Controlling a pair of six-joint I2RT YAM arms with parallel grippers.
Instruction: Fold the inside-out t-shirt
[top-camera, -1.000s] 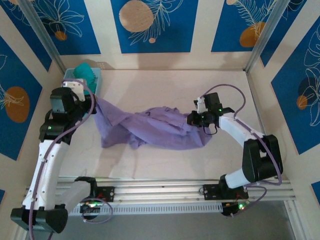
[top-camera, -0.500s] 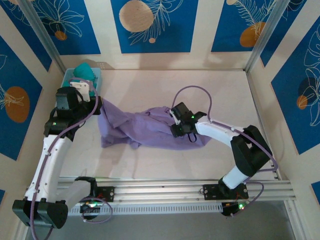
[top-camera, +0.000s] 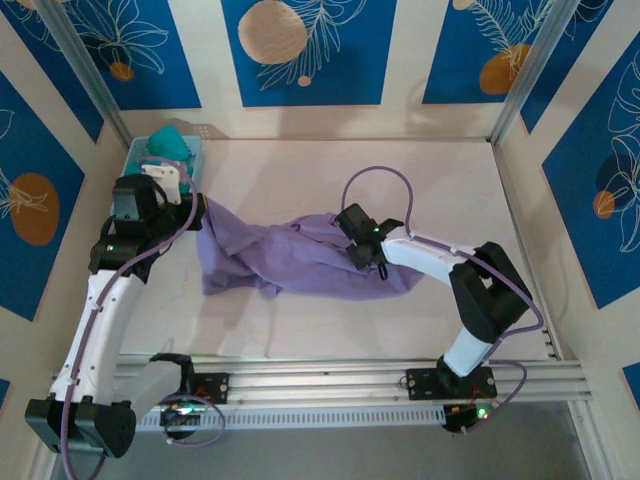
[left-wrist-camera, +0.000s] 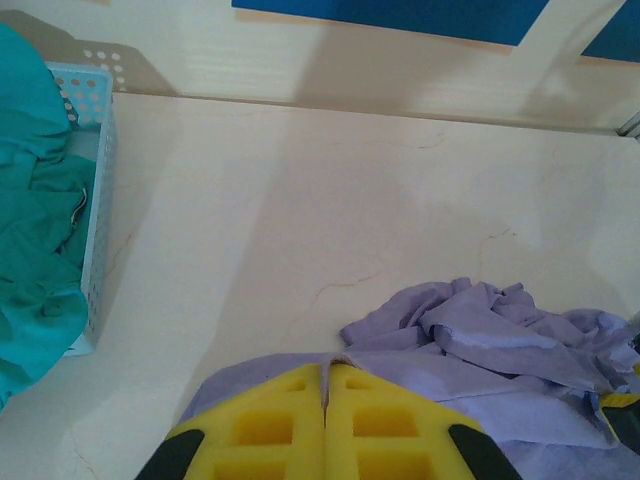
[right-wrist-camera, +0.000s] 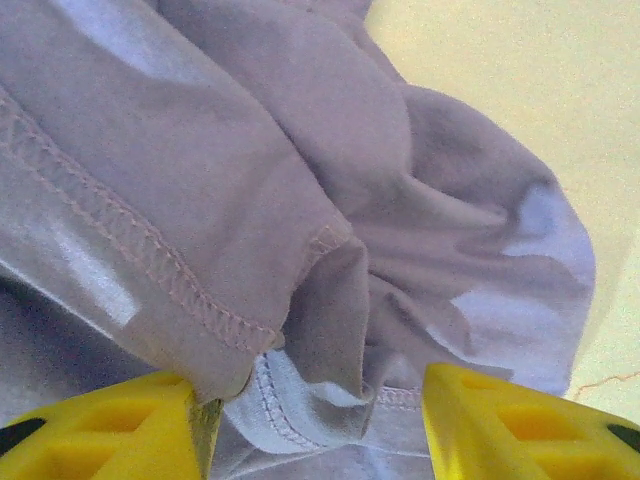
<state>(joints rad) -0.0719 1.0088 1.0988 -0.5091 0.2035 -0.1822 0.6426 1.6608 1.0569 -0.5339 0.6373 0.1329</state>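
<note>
Right hand (right-wrist-camera: 310, 388) first: its yellow fingers (right-wrist-camera: 110, 420) stand well apart. A stitched hem fold of the inside-out t-shirt (right-wrist-camera: 200, 150) is bunched in the gap between them. The cloth brushes the one finger but nothing is pinched, so that hand is open and holding nothing.

The left hand (left-wrist-camera: 326, 368) is the opposite. Its pads are pressed flat together, and the lavender cloth comes out right at the tips. From above, the shirt's left corner rises off the tabletop (top-camera: 420, 180) to meet it, so I'd say it's clamped on that edge.

The shirt itself is a crumpled strip across the middle of the tabletop, running from one hand to the other. A basket (left-wrist-camera: 100, 200) with a teal garment (left-wrist-camera: 30, 230) sits off at the far left corner, clear of all this.

My read is that this is the spread-it-flat stage and no fold has been made yet. Next, the right hand needs to close on that hem, ideally on one layer rather than the whole wad. Then it should pull away from the left hand so the cloth stretches out flat.
</note>
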